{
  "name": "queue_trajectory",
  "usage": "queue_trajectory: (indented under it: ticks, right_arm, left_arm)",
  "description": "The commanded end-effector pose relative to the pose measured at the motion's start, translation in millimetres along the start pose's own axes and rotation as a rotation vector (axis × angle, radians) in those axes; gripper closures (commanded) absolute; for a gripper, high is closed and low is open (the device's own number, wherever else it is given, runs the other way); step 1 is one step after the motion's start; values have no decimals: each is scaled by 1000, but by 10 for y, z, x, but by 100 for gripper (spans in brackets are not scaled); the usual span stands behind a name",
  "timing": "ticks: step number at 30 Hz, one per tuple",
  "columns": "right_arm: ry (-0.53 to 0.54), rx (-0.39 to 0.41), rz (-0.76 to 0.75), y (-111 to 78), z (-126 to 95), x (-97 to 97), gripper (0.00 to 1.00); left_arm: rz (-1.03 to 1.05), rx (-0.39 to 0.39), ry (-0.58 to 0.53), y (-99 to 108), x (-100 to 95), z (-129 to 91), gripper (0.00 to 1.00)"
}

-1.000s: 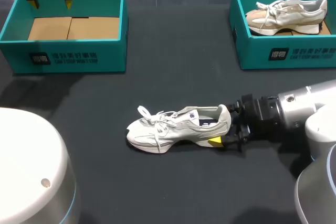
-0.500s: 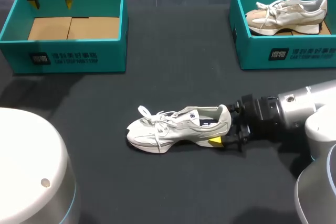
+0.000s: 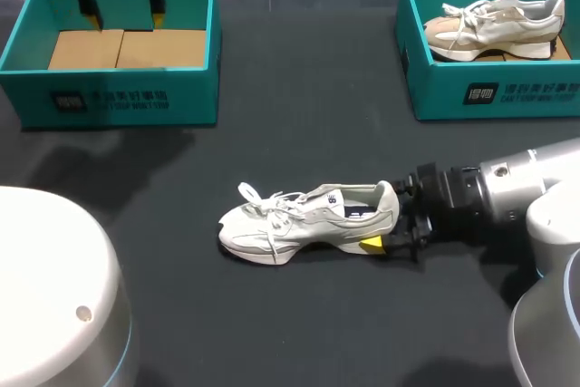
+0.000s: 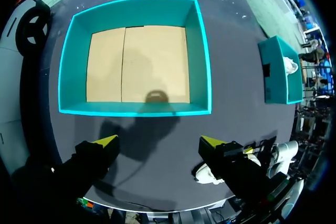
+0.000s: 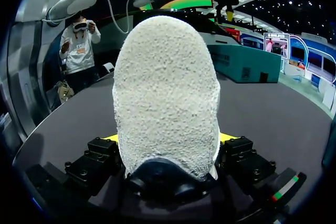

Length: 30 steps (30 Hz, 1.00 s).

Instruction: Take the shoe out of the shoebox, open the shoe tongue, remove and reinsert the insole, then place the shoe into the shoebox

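A pale grey shoe (image 3: 308, 221) lies on its sole mid-table, toe to the left, laces loose. My right gripper (image 3: 385, 224) comes in from the right at the heel. In the right wrist view the heel (image 5: 165, 87) fills the gap between the fingers, which press it from both sides; the right gripper (image 5: 168, 140) is shut on it. My left gripper (image 3: 124, 17) hangs open and holding nothing over the front edge of the left teal shoebox (image 3: 118, 97). The left wrist view shows that left gripper (image 4: 158, 141) above the box (image 4: 199, 56), whose cardboard floor is bare.
A second teal shoebox (image 3: 489, 92) at the back right holds another pale shoe (image 3: 494, 26). Dark table surface lies between the boxes and around the shoe. My left arm's white base (image 3: 54, 296) fills the front left corner.
My left gripper has shifted to the right over the left box, from its left side toward the middle. The right arm and the shoe have not moved.
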State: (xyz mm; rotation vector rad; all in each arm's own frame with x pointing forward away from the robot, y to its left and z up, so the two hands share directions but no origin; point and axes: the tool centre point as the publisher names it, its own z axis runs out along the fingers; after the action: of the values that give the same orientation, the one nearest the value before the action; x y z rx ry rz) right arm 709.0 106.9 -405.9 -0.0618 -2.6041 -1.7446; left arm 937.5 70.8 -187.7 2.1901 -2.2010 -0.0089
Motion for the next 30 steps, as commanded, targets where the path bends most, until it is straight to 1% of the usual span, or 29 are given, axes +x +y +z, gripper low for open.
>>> queue_trajectory:
  ticks: [1,5,6,20,21,23,24,25,28,29,30]
  right_arm:
    - [-1,3,0,10,11,8,100]
    - [-1,3,0,10,11,8,100]
    - [-1,3,0,10,11,8,100]
    - [-1,3,0,10,11,8,100]
    - [-1,3,0,10,11,8,100]
    - [-1,3,0,10,11,8,100]
    - [-1,3,0,10,11,8,100]
    - [-1,3,0,10,11,8,100]
    - [-1,3,0,10,11,8,100]
    - [-1,3,0,10,11,8,100]
    - [-1,3,0,10,11,8,100]
  left_arm:
    - [6,24,1,227,103,20,0]
    - [-2,14,6,476,299,-11,0]
    - [-7,-4,9,546,357,-31,0]
    - [-7,-4,9,546,357,-31,0]
    - [-16,-52,9,572,374,-40,0]
    - [-37,-29,-3,701,441,9,0]
    - [-23,-59,-7,769,471,21,0]
    - [-13,-70,-5,845,502,30,0]
    - [10,-60,-8,1076,611,65,0]
    - [14,-38,-14,1141,654,86,0]
    - [16,-38,-13,1202,698,106,0]
